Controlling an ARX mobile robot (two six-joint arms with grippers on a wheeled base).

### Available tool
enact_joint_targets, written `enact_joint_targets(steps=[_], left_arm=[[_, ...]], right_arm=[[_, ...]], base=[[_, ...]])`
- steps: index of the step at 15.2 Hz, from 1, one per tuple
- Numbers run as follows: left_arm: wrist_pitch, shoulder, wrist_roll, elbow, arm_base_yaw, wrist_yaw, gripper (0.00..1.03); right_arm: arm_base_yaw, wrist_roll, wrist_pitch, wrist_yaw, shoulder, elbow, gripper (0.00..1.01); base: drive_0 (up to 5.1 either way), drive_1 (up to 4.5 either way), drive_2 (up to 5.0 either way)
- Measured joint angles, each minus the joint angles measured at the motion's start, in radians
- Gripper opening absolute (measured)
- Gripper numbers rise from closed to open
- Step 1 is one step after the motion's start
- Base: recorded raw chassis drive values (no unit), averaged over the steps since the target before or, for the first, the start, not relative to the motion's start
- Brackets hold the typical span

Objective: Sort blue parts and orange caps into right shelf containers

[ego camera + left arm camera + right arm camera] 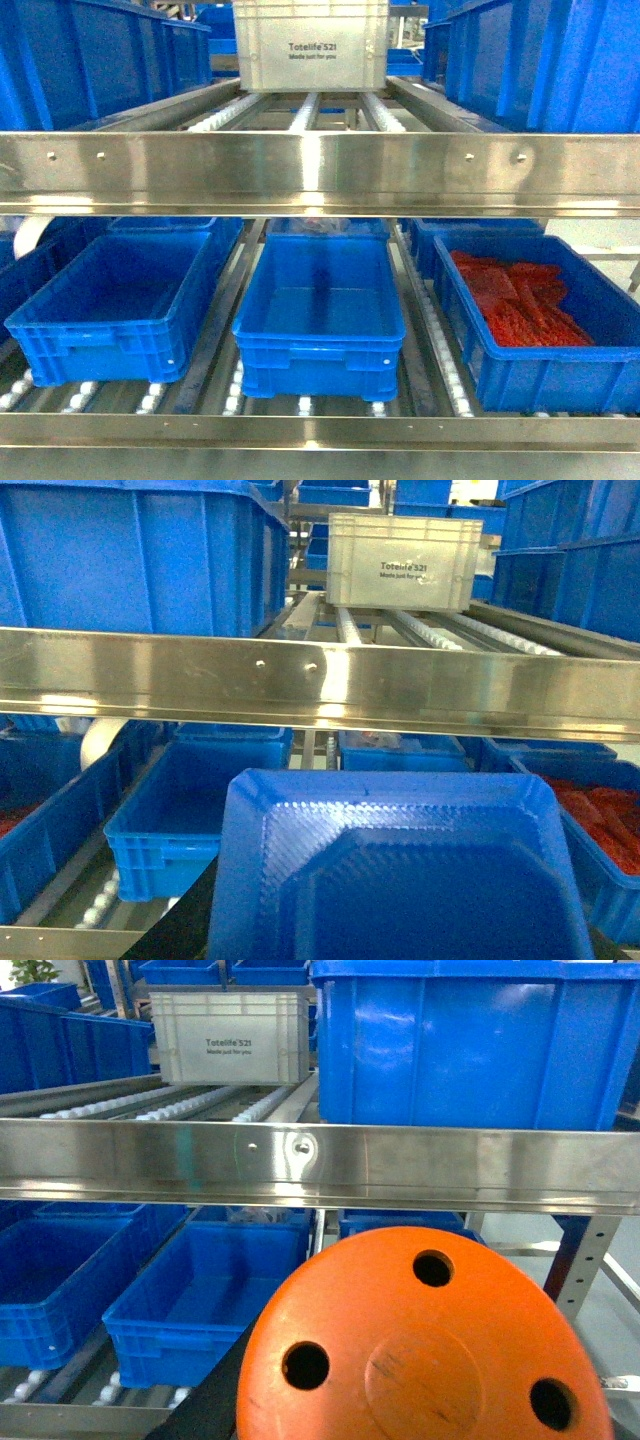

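Observation:
A blue part (400,870), a moulded tray-like piece with a textured sloping wall, fills the lower left wrist view and hides the left jaws; only a dark finger (190,920) shows at its lower left edge. A round orange cap (420,1350) with three holes fills the lower right wrist view the same way, a dark finger (210,1405) beside it. Both pieces hang in the air before the shelf, each held by its gripper. On the lower shelf stand three blue containers: left (100,350), middle (318,365) and right (545,370). Neither gripper appears in the head view.
The right container holds red-orange flat pieces (520,300); the other two look bare inside. A steel rail (320,170) crosses above them. On the upper rollers sit a whitish lettered crate (310,45) and big blue crates (90,60) (550,60).

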Motion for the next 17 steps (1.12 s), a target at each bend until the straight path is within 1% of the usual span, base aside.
enact_joint_targets(steps=[15, 16, 17], left_arm=[[0.002, 0.000, 0.000, 0.000, 0.000, 0.000, 0.41], [-0.003, 0.000, 0.000, 0.000, 0.000, -0.008, 0.41], [0.000, 0.000, 0.000, 0.000, 0.000, -0.006, 0.41]], right_arm=[[0.000, 0.000, -0.002, -0.001, 0.000, 0.000, 0.42], [0.000, 0.000, 0.002, -0.004, 0.000, 0.000, 0.42], [0.000, 0.000, 0.003, -0.004, 0.000, 0.000, 0.42]], base=[[-4.9, 2.56, 2.6], [-5.0, 2.45, 2.5], [0.0, 0.00, 0.0]])
